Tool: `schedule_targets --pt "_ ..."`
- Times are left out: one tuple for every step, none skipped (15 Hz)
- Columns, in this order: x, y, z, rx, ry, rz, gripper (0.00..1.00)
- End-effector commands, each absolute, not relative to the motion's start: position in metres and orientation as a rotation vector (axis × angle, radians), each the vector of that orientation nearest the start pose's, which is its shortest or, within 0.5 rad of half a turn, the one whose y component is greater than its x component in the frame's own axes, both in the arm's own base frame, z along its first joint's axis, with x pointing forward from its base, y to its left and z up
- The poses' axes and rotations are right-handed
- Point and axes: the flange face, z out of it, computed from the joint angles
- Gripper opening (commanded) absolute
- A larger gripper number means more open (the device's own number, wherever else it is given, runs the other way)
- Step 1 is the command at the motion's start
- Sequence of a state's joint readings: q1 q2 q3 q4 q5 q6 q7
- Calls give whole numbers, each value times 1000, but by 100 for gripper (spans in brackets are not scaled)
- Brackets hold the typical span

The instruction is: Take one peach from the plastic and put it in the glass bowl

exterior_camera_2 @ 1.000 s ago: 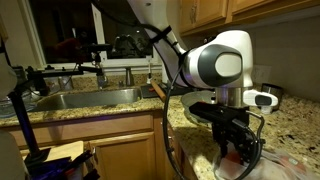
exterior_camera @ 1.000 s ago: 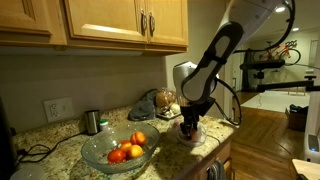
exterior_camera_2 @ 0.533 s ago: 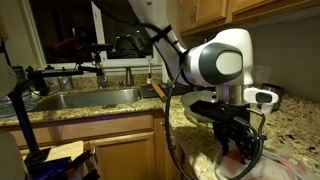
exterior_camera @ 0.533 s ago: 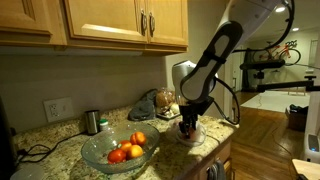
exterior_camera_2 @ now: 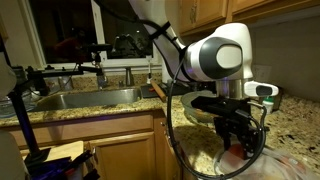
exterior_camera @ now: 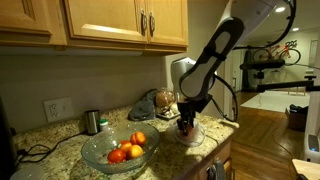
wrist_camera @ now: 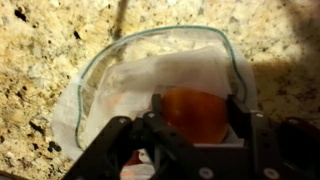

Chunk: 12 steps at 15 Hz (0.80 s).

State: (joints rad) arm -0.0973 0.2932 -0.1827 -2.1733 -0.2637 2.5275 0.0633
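In the wrist view an orange-red peach [wrist_camera: 195, 112] sits between my gripper's [wrist_camera: 198, 112] two black fingers [wrist_camera: 158, 112], which press on both its sides. Below it lies the wrinkly see-through plastic [wrist_camera: 120, 85], open on the speckled counter. In both exterior views the gripper [exterior_camera: 186, 125] [exterior_camera_2: 238, 146] hangs just over the plastic [exterior_camera: 193, 137] near the counter's front edge. The glass bowl [exterior_camera: 93, 146] stands to one side of it and holds a few orange-red fruits [exterior_camera: 126, 152].
A small steel cup [exterior_camera: 92, 121] stands behind the bowl by the wall. A dark lumpy bundle [exterior_camera: 150, 103] and a brownish bag [exterior_camera: 184, 72] sit at the back of the counter. A sink [exterior_camera_2: 85, 98] lies further along the counter.
The gripper has risen slightly with the peach between its fingers. The bowl and the plastic have not moved.
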Motion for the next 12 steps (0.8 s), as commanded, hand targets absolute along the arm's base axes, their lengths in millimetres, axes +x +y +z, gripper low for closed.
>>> schedule_targets --pt "539 -148 288 -3371 196 -132 39" --pt "539 -146 291 -3374 185 -151 39" --pt "538 -145 295 -3382 177 -170 39" --pt "538 -143 299 -3386 167 -183 39" --pt "537 -141 301 -3389 160 -193 39" --pt "536 -139 305 -3394 151 -202 39" --pt "536 -138 308 -3399 141 -213 39" --pt "534 -136 311 -3404 134 -224 39" --pt "533 -135 314 -3407 131 -232 39" --pt "532 -134 317 -3411 127 -243 39" --pt "530 -134 319 -3415 122 -248 39" --pt "529 -134 322 -3419 118 -255 39"
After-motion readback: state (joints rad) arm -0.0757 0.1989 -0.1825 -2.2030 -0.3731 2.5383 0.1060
